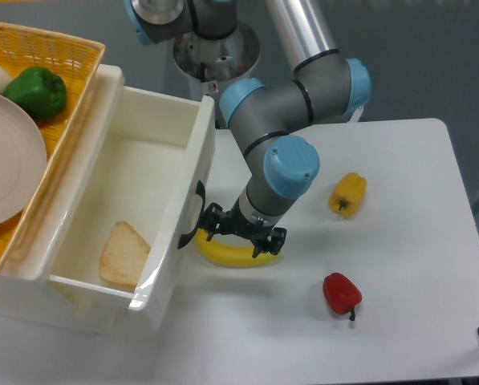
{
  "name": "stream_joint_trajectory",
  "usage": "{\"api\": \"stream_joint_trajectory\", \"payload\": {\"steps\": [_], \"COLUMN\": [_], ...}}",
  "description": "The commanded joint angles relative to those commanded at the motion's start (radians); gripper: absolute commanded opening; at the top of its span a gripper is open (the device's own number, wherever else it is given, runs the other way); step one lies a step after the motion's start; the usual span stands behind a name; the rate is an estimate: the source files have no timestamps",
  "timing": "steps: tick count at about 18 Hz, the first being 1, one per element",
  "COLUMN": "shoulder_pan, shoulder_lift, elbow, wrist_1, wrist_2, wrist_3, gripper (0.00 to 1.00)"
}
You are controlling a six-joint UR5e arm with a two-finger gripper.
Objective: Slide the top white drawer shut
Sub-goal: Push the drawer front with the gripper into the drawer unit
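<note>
the table (399,265) is big and white and everything sits on it. on the left of it is the top white drawer (143,172), a deep shiny box that sticks out a long way to the right, so it is not shut yet. its black handle (192,215) is on the right side, facing me. inside the drawer, at the near end, lies a slice of bread (123,253).

far left is a yellow basket (54,56) with a white plate (6,160) and a green pepper (36,91) in it.

my gripper (239,234) hangs low, just right of the handle, with a banana (227,253) under it. my jaws look wide open with nothing in them, but i cannot tell for sure from here. i also cannot tell if i touch the handle.

to do this well, i think i should push flat on the drawer front, near its middle, and go straight left and slow. if i push at one corner the drawer may turn and get stuck. i should stay above the banana so i do not drag it.

to the right lie a yellow pepper (348,194) and a small red pepper (341,293).

i see no words or labels to read.
</note>
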Motion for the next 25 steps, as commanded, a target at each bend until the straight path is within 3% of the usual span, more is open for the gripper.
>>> {"api": "stream_joint_trajectory", "payload": {"steps": [25], "shoulder_pan": [-0.103], "shoulder_lift": [0.035], "elbow": [0.0], "wrist_1": [-0.023], "wrist_2": [-0.038], "wrist_3": [0.0], "gripper": [1.0]}}
